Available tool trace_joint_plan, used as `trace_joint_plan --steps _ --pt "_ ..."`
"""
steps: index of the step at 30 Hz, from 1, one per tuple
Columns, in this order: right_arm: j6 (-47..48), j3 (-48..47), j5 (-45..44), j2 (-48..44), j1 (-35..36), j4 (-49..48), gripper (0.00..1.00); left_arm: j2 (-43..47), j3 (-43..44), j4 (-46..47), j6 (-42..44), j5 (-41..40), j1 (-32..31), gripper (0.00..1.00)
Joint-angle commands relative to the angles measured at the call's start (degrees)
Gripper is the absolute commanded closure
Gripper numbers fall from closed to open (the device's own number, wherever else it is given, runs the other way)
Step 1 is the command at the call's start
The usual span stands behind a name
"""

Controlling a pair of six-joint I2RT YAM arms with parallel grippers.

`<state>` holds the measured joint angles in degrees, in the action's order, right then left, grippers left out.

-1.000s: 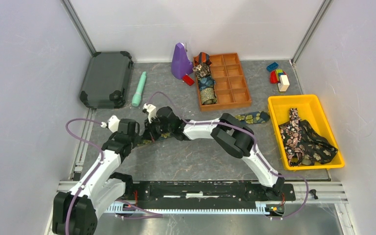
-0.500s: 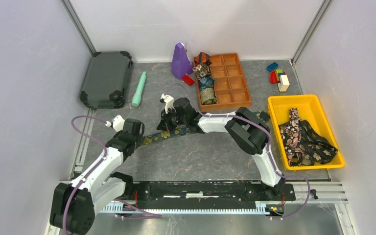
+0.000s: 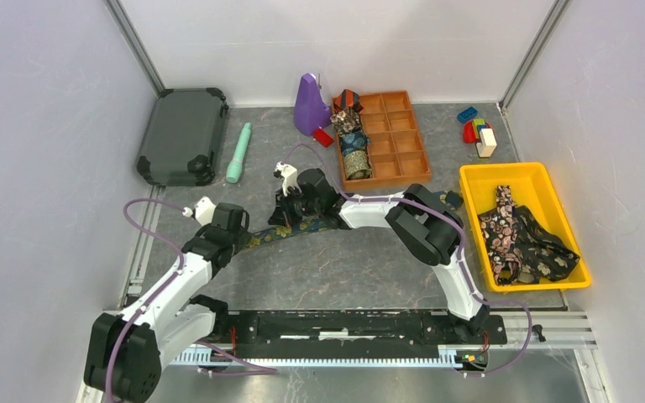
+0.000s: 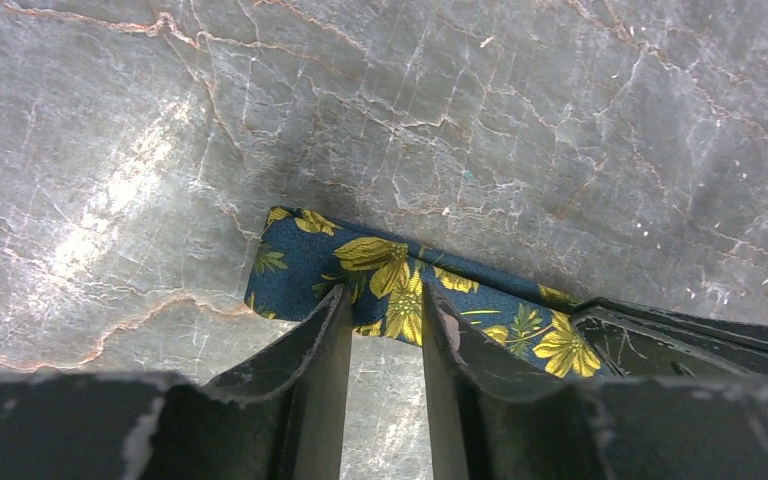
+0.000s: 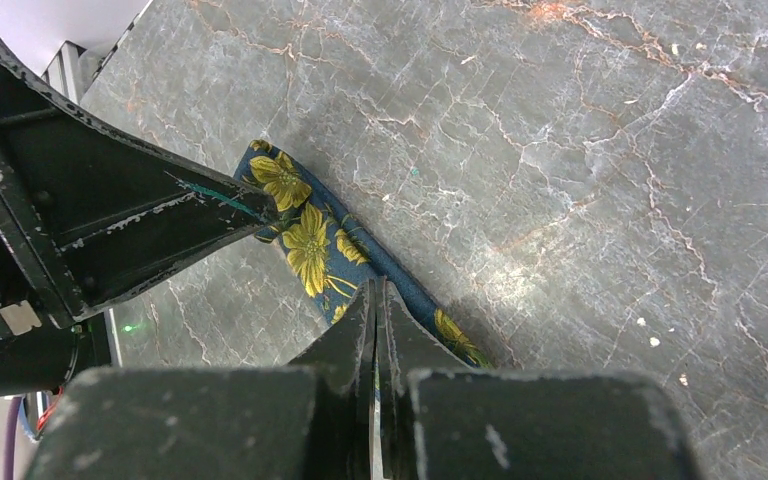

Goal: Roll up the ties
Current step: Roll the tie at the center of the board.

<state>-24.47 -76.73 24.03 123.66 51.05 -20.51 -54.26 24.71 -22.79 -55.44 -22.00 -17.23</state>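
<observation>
Fabric links the two arms near the middle of the marbled grey table (image 4: 560, 120): we see a navy tie (image 3: 267, 236) with yellow flowers lying as a flat strip, slanting from the left arm's tip up toward the right arm's tip. The left gripper (image 4: 388, 300) is at the tie's squared-off end. Its fingers (image 4: 325, 335) are slightly apart, with a narrow gap between them, and their tips rest against the near edge of the cloth. Nothing is pinched in that gap, and we see bare table through it lower down. The right gripper (image 5: 375, 292) sits further along the same strip, its two fingers pressed together so that only a thin line shows between them. They are empty and rest over the cloth, which runs out from under their tips on both sides. In the right wrist view, the left arm's dark fingers (image 5: 160, 215) reach the tie's end just beside it. Further back, we count several rolled ties (image 3: 354, 139) packed into the left column of a brown compartment tray (image 3: 403, 134). On the right, loose ties (image 3: 521, 239) lie heaped in a yellow bin (image 3: 470, 180). A mint-green stick (image 3: 238, 153) lies beside a dark grey case (image 3: 183, 134), and a purple cone-like object (image 3: 309, 105) stands by the tray. Coloured toy blocks (image 3: 479, 134) sit in the far right corner.
</observation>
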Motion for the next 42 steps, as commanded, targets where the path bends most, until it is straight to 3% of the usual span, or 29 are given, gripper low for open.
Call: trace_joint_plan --steps 1,7,13,19,42 --pt "-0.4 -0.1 1.0 -2.1 0.2 -2.8 1.0 1.6 0.8 1.9 0.1 0.0 -0.4 0.61" --pt "-1.0 -0.1 2.0 -2.2 0.2 -3.6 1.0 2.1 0.4 3.3 1.9 1.4 -0.5 0.65" --pt "-1.8 -0.8 3.7 -2.1 0.7 -5.2 1.0 2.3 -0.6 4.0 2.7 1.6 -0.5 0.87" --pt "-2.4 -3.9 4.7 0.0 1.7 -5.0 1.0 1.5 -2.5 5.6 2.4 2.0 -0.5 0.97" --pt "-5.0 -20.1 7.4 14.9 7.0 -0.8 1.0 5.2 -5.2 4.6 2.3 3.0 -0.5 0.98"
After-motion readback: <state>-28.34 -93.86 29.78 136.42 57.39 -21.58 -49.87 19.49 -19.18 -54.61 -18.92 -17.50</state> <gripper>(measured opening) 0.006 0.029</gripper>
